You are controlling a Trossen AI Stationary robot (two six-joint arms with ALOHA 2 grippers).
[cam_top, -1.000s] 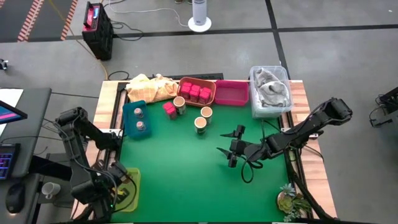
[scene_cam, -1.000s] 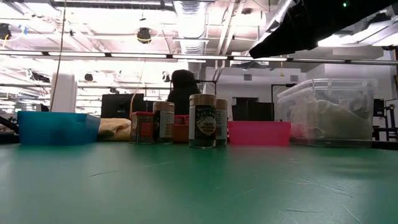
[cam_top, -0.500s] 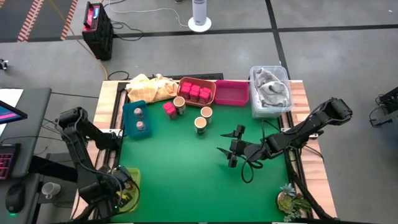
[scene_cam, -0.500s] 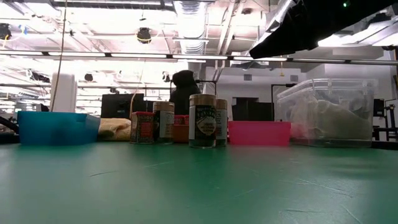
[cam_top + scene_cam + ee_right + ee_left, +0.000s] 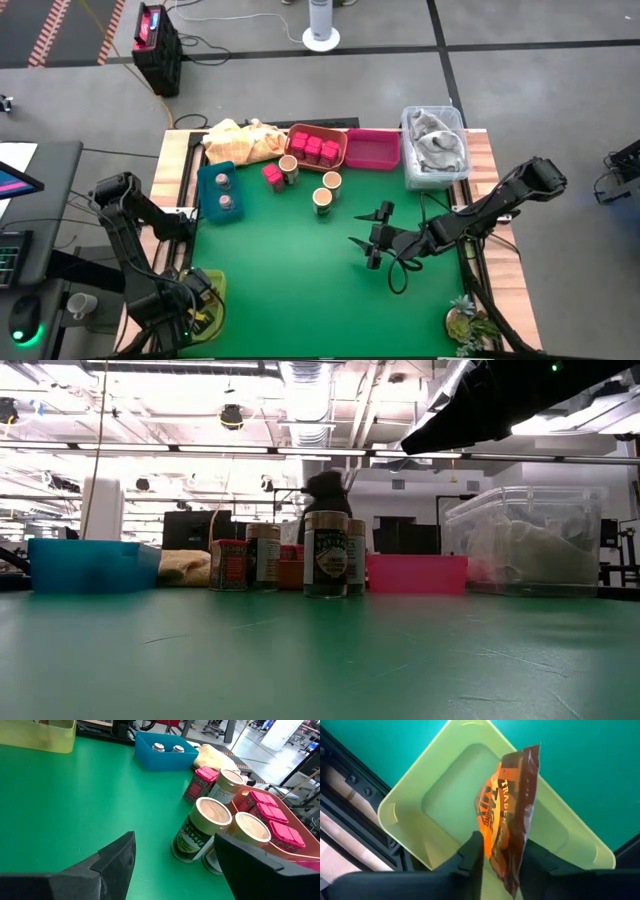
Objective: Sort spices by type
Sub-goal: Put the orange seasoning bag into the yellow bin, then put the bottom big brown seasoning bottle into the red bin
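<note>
**Pouch over near-left tray; drop could miss**

A spice pouch [image 5: 507, 815], orange-brown, is between the fingers of the left gripper [image 5: 502, 855]. It hangs over the yellow-green tray [image 5: 400, 815] at the mat's near-left corner. Whether the pinch is slackening cannot be told.

Risks:
- The pouch's top leans toward the tray's rim, so on release it could tip over the wall onto the mat.
- It could be dragged out if it sticks to a finger as the arm lifts.
- The light tray sits at the mat's edge and could be nudged off by the fingers.

The right gripper [image 5: 368, 236] hovers mid-right over the mat, spread wide and empty. The three round jars [image 5: 322, 200] stand just ahead of it and could be toppled by a careless reach.

At the far side:
- two shakers in the teal tray [image 5: 205, 195]
- pink boxes [image 5: 315, 148] in the orange tray [image 5: 343, 158]
- one pink box [image 5: 272, 176] loose beside a jar
- a magenta tray [image 5: 372, 150]
- a clear bin [image 5: 435, 140]
- a yellow cloth [image 5: 240, 138]

The surface is a green mat [image 5: 300, 280] on a wooden table. The room has a grey floor, cables and ceiling lights.
</note>
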